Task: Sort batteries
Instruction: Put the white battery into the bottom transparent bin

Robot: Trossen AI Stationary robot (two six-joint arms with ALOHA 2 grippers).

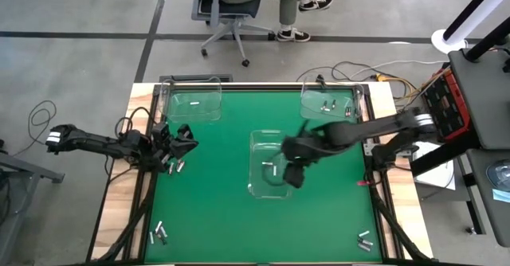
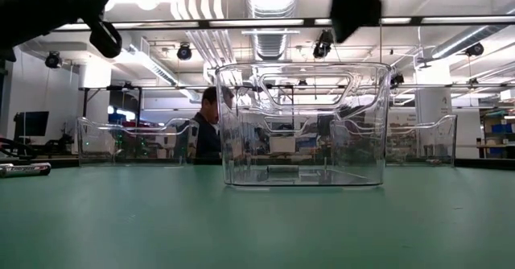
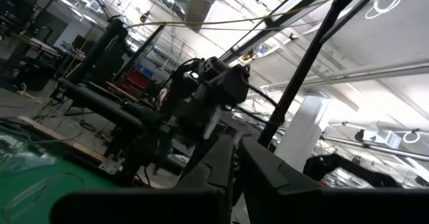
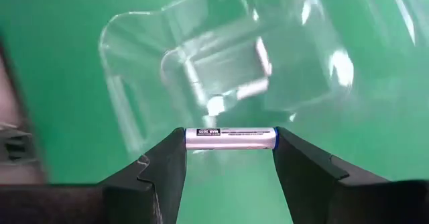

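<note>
Right wrist view: right gripper (image 4: 230, 143) jaws clamp a battery (image 4: 230, 139) end-to-end, above the centre bin (image 1: 269, 164). Light, stiff, slick metal cylinder; could pop out, so side grip at mid-length is safer. Left gripper (image 1: 177, 146) waits well left of bin, jaws closed, empty afaict.

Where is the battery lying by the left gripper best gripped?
Probably across its middle, from straight above: the battery lies flat on the mat, long sides free. The left gripper is beside it; the right gripper holds a second battery.

Dark jointed arms (image 1: 362, 131), black angular jaws.
</note>
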